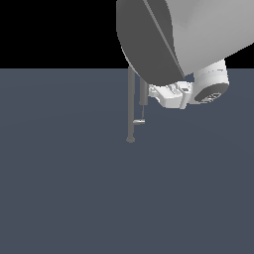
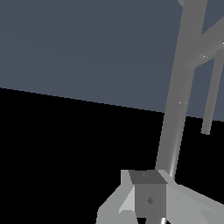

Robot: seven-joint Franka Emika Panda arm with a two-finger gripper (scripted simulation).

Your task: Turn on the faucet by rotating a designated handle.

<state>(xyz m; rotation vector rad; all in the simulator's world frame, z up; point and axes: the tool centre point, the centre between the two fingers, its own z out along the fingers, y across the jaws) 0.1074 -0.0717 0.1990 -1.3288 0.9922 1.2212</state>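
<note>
Light-silver and very small, the handle (image 1: 139, 121) juts sideways toward the exterior view's right from low on the faucet's upright grey pipe (image 1: 131, 104), a little above the pipe's rounded foot on the slate-blue floor (image 1: 74, 188). We see a second grey pipe (image 1: 143, 94) hanging just beside the pipe, ending near the handle. Beyond it, toward the exterior view's right, sits the white end effector (image 1: 171, 95), partly hidden under the arm's large grey link (image 1: 149, 39). We cannot tell whether its fingers are spread or pressed together. In the wrist view the pipe (image 2: 177, 109) rises from behind the end effector's grey housing (image 2: 148, 197).
</note>
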